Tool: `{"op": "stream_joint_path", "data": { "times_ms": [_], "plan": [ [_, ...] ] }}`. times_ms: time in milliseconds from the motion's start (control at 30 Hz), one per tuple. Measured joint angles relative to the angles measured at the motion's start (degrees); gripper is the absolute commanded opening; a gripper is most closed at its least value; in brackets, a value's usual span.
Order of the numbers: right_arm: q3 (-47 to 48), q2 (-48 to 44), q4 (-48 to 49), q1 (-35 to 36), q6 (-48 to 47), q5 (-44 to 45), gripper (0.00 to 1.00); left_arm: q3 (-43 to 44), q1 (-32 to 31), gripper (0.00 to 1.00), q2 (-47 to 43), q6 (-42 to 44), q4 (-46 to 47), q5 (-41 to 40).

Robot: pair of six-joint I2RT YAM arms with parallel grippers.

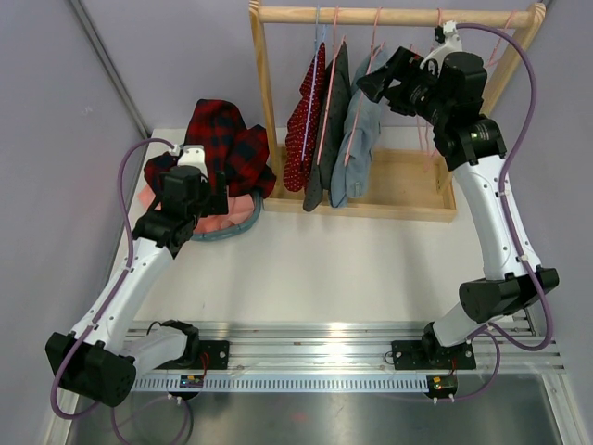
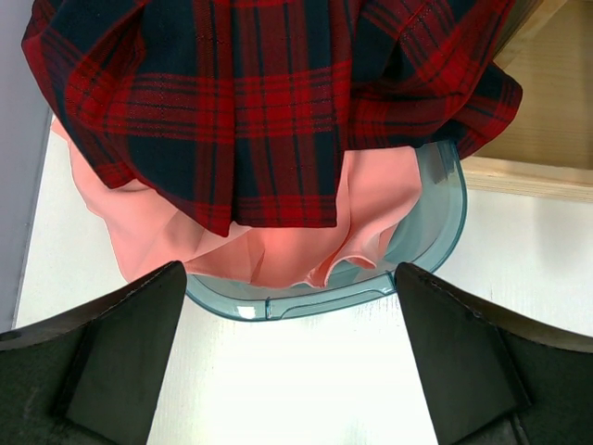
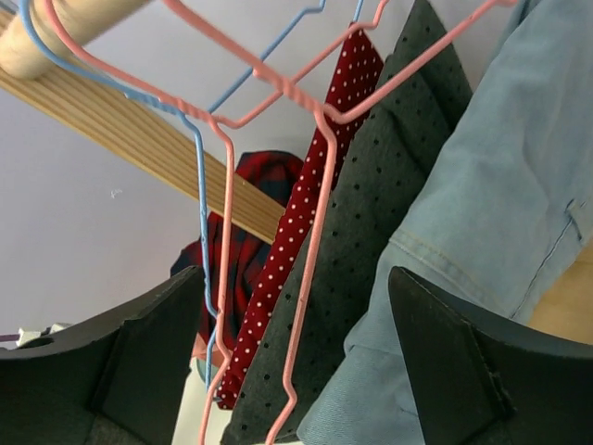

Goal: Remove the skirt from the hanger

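Three skirts hang on wire hangers from the wooden rail: a red polka-dot one, a dark grey dotted one and a light blue denim one. My right gripper is open, high up just right of the denim skirt. In the right wrist view the right gripper faces the denim skirt, grey skirt and red skirt, with a pink hanger wire running between its fingers, held by neither. My left gripper is open and empty by the basket.
A blue-green basket at the left holds a red plaid skirt over a pink one; its rim lies just ahead of the left gripper. The rack's wooden base lies behind. A blue hanger hangs leftmost.
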Motion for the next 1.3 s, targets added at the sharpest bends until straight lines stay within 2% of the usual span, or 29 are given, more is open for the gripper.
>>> {"op": "stream_joint_path", "data": {
  "times_ms": [267,300,400,500,533,567,600,633,800,933,1033,1167,1233,1300],
  "plan": [
    [-2.9,0.2,1.1,2.1,0.5,0.0,0.72,0.0,0.0,0.99,0.0,0.0,0.0,0.0],
    [-3.3,0.2,1.3,2.2,0.6,0.0,0.67,0.0,0.0,0.99,0.0,0.0,0.0,0.0],
    [-4.4,0.5,2.1,2.5,0.9,0.0,0.63,0.0,0.0,0.99,-0.1,0.0,0.0,0.0],
    [-5.0,1.5,2.8,3.0,1.3,-0.1,0.52,0.0,0.0,0.99,-0.3,0.0,0.0,0.0],
    [-5.2,1.9,3.1,3.1,1.4,-0.2,0.45,0.0,0.0,0.99,-0.4,0.0,0.0,0.0],
    [-5.4,2.2,3.3,3.2,1.4,-0.4,0.25,0.0,-0.1,0.99,-0.4,0.0,0.0,0.0],
    [-5.4,2.6,3.3,3.3,1.2,-0.4,0.11,0.0,-0.1,0.99,-0.5,0.0,0.0,0.0],
    [-5.4,2.9,3.5,3.4,1.5,-0.7,0.01,0.0,-0.1,0.99,-0.5,0.0,0.0,0.0],
    [-5.3,3.2,2.7,3.5,2.1,-0.8,0.0,0.0,-0.4,0.99,-0.5,0.1,0.0,0.0],
    [-2.2,3.2,-1.7,3.5,1.3,-0.6,0.0,1.0,-3.1,0.99,-0.6,1.0,-0.9,-0.3],
    [0.0,2.2,-4.9,3.5,0.6,-0.1,0.0,6.4,-8.9,0.99,0.5,2.5,-3.0,-1.8],
    [-0.1,-2.3,-7.3,3.5,0.4,0.3,0.0,19.5,-19.1,0.99,3.7,4.9,-3.9,-3.0],
    [-0.6,-5.3,-8.0,3.5,0.5,0.3,0.0,25.4,-24.6,0.99,4.7,6.4,-2.8,-2.1],
    [-1.8,-9.3,-8.2,3.5,0.8,0.3,0.0,27.7,-30.0,0.99,4.3,7.8,-0.2,1.2]
  ]
}}
